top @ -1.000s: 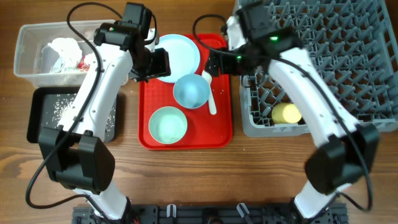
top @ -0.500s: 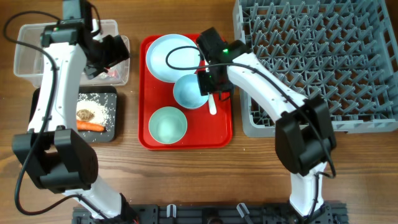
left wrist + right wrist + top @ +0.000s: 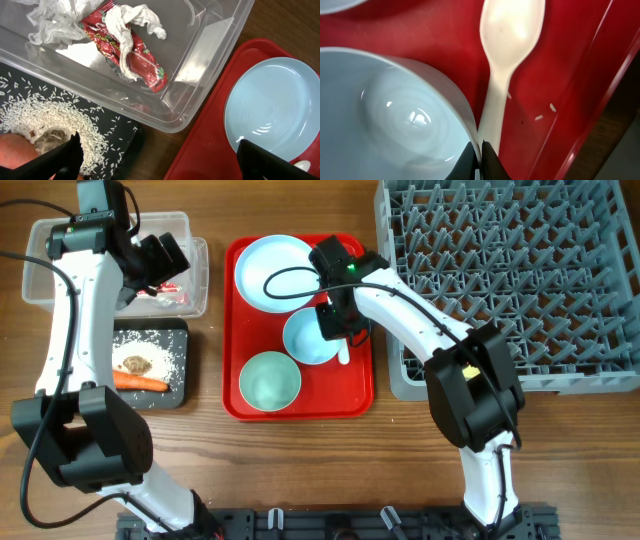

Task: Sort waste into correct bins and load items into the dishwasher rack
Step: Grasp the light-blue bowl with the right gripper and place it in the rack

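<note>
The left gripper [image 3: 157,150] is hovering, jaws apart, above the clear rectangular plastic tub [image 3: 200,75]. On the tray, the right gripper [image 3: 481,150] is seemingly pinching the thin rim of the light, stiff, slick round pale blue bowl [image 3: 395,115], which is sitting beside the white plastic spoon [image 3: 512,30].

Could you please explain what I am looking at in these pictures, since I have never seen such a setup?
These are two robot arms at a table. One picture looks down from above; two come from wrist cameras. On the table sit a clear tub holding a crumpled wrapper, a black tray with rice and a carrot, a red tray with a plate, two bowls and a spoon, and a grey rack. The left claw hangs open above the tub, empty. The right claw is shut, apparently pinching one bowl's rim beside the spoon.
</note>
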You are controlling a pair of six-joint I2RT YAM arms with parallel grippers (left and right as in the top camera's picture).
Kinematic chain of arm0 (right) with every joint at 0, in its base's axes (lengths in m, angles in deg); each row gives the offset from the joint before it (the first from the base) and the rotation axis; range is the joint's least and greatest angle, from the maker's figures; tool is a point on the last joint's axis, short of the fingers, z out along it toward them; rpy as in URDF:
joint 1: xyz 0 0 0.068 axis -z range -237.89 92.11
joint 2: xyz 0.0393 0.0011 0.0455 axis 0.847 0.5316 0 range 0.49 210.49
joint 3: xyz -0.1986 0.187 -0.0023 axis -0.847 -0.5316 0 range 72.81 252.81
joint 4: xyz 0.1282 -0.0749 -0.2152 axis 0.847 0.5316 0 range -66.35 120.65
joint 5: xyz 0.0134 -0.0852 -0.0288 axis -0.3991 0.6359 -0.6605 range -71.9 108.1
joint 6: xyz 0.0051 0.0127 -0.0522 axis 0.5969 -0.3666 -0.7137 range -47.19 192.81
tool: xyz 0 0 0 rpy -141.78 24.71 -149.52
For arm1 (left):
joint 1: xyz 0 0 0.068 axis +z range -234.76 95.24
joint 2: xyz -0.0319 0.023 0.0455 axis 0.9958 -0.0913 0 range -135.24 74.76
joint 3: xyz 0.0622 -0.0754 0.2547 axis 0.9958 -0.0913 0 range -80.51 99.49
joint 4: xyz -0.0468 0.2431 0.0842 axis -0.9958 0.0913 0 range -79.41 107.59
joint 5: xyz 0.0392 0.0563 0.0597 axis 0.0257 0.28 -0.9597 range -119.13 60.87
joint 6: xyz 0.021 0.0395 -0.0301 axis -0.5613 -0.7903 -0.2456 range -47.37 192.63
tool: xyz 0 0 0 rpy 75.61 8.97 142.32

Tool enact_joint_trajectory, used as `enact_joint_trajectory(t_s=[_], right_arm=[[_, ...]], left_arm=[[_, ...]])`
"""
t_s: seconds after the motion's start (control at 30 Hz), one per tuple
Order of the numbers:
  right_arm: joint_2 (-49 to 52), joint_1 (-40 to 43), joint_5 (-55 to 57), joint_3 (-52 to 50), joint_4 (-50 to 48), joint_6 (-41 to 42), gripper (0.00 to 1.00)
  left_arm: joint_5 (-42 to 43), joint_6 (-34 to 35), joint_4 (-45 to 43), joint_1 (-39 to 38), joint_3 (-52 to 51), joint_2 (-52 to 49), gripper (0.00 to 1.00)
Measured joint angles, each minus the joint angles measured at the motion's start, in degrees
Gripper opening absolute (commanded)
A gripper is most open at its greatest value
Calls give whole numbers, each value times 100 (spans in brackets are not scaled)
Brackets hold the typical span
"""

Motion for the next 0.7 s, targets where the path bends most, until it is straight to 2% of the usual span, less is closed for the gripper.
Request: enact_joint_trajectory(t_s=[0.13,0.23,0.37,0.43,0.53,0.63,0.7], right_arm=[[-334,101,44,170,332,-24,4],[-1102,293,457,468,208,-46,4],[-2262,481,2273,750,-289,-94,4],[-2413,481,3923,802,-710,-234,4],[-2026,601,5407,769,-2623,-1436,4],[-1379,844,6196,745,-4201,-3410,4],[-970,931,6411,741,-4894,-4664,4]], left_arm=[[-31,0,0,0,0,0,100],[-33,0,0,0,0,0,100],[-33,0,0,0,0,0,100],[-33,0,-2,0,0,0,100],[-35,0,-4,0,2,0,100],[-33,0,-7,0,2,0,100],[-35,0,-17,0,4,0,100]])
